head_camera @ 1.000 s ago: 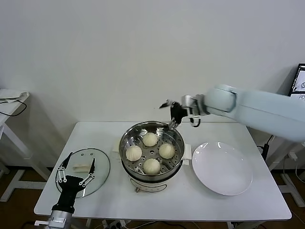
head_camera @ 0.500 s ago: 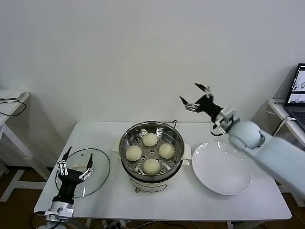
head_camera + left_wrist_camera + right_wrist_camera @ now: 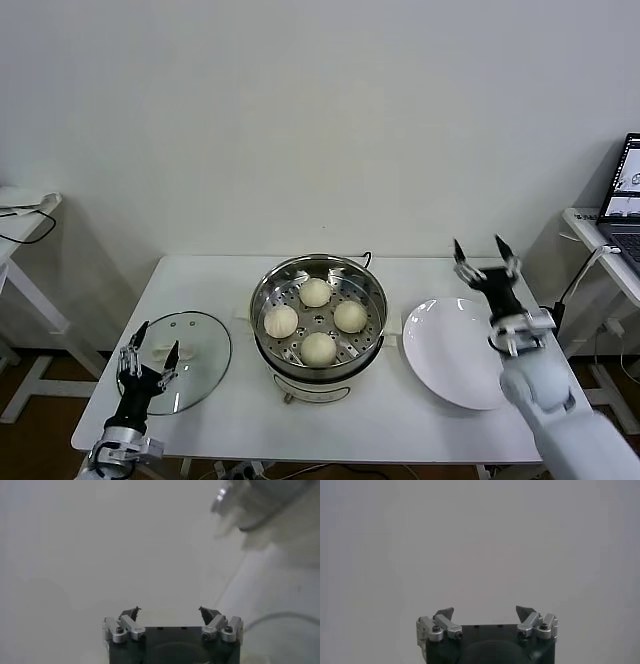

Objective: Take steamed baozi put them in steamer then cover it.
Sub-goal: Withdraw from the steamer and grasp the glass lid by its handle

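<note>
Head view: I see all four steamed baozi [image 3: 316,320] sitting on the perforated tray inside the steamer [image 3: 318,330], which stands at the middle of the white table [image 3: 400,420]. The buns lie in a loose ring, apart from each other.

The cover [image 3: 178,361] lies flat on the table to the robot's left of the steamer, not on the pot. Its cream handle faces up.

Left claw [image 3: 148,353]: spread wide, holding nothing, fingers pointing level toward the wall, poised over the near edge of the cover. It does not touch the glass. In the left wrist view the left claw [image 3: 169,612] shows both fingertips well apart with nothing between them.

Right claw [image 3: 479,253]: spread wide, empty, fingers pointing about level toward the wall, raised above the far right edge of the white plate [image 3: 455,355]. The plate sits just beside the steamer on its right. Right wrist view shows the right claw [image 3: 484,611] against the blank wall only.
</note>
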`<move>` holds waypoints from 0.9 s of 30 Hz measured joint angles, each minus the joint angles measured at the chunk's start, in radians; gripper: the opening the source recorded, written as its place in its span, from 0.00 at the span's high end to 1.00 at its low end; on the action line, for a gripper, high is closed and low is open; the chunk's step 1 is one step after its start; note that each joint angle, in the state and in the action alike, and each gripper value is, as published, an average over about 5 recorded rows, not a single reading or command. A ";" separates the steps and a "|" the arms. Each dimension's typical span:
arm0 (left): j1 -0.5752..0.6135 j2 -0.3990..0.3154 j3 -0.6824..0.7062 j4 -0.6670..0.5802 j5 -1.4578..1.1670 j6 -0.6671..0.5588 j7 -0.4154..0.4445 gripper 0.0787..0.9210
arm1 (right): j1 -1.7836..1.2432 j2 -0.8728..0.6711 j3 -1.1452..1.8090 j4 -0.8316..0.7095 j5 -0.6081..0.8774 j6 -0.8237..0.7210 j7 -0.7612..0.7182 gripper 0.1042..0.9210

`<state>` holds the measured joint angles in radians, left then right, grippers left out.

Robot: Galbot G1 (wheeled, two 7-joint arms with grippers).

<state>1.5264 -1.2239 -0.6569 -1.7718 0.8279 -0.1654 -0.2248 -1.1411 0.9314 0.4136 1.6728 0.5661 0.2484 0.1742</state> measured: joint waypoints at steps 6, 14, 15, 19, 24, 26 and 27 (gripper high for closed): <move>-0.017 -0.004 -0.005 0.074 0.171 0.009 -0.048 0.12 | -0.099 0.088 0.090 0.015 -0.031 0.016 -0.002 0.12; -0.049 -0.010 -0.007 0.162 0.350 0.004 -0.099 0.12 | -0.150 0.164 0.142 0.017 -0.060 0.026 -0.007 0.12; -0.055 -0.010 -0.005 0.173 0.367 0.004 -0.104 0.12 | -0.154 0.170 0.146 0.017 -0.063 0.027 -0.008 0.12; -0.078 -0.012 -0.003 0.212 0.420 0.004 -0.117 0.12 | -0.167 0.191 0.157 0.011 -0.074 0.030 -0.011 0.12; -0.109 -0.013 0.002 0.253 0.464 0.008 -0.126 0.12 | -0.175 0.210 0.164 0.002 -0.084 0.035 -0.015 0.12; -0.122 -0.014 0.004 0.266 0.476 0.012 -0.128 0.12 | -0.177 0.215 0.165 -0.001 -0.088 0.037 -0.017 0.12; -0.128 -0.014 0.005 0.271 0.481 0.015 -0.128 0.12 | -0.177 0.217 0.165 -0.003 -0.090 0.038 -0.018 0.12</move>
<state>1.3989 -1.2383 -0.6517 -1.5011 1.3084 -0.1506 -0.3532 -1.3183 1.1488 0.5783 1.6696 0.4764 0.2862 0.1560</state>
